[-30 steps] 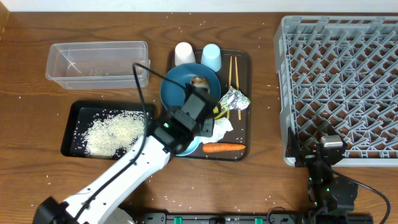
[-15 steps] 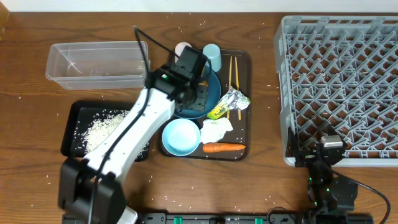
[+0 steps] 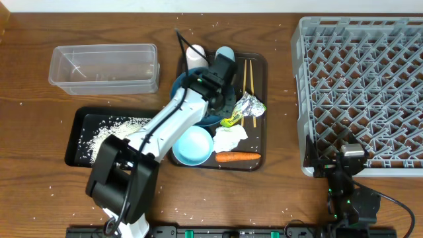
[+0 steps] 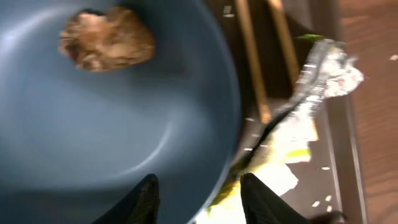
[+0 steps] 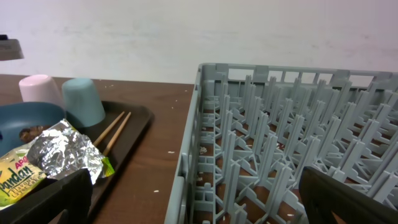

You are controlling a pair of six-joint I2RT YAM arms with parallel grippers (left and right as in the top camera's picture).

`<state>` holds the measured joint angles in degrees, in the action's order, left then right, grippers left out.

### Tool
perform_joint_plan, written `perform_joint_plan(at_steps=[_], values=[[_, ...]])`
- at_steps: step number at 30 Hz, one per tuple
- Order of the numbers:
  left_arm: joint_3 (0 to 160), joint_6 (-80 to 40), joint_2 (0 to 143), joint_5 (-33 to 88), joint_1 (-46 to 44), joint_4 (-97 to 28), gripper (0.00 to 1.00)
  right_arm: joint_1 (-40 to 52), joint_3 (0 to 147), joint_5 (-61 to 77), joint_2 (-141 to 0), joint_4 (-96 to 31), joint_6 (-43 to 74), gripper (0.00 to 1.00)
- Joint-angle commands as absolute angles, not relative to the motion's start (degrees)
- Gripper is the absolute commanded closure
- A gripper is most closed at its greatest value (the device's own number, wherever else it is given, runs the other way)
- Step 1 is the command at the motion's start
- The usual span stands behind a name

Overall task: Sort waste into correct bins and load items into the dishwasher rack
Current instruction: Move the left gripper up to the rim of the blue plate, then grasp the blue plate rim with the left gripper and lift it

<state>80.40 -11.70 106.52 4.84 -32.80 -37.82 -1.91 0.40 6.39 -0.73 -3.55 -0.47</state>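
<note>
Brown food lump (image 4: 107, 38): lying on dark blue plate (image 4: 93, 137), on serving tray (image 3: 259, 66), mid-bench toward far edge. Left gripper (image 4: 200, 200): released, fingers straddling plate rim. Right gripper (image 5: 196, 202): released, empty, near-right corner beside rack (image 5: 280, 124).

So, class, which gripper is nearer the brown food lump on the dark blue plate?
Left. The left gripper is over the dark blue plate, the brown food lump just beyond it. The right gripper sits far off by the dishwasher rack.
</note>
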Motion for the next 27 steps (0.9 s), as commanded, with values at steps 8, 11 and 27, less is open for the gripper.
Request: perform_joint_plan(at_steps=[8, 11, 27], values=[[80.8, -10.7, 108.7, 5.4, -36.4, -35.0, 0.58, -1.1, 0.3, 6.2, -0.6, -3.7, -0.5, 0.01], [80.8, -10.7, 110.3, 5.3, -36.2, -34.3, 0.58, -1.1, 0.3, 6.2, -0.6, -3.7, -0.5, 0.01], [80.8, -10.7, 111.0, 5.6, -39.6, -34.2, 0.75, -1.1, 0.3, 6.2, -0.6, -3.7, -0.5, 0.01]])
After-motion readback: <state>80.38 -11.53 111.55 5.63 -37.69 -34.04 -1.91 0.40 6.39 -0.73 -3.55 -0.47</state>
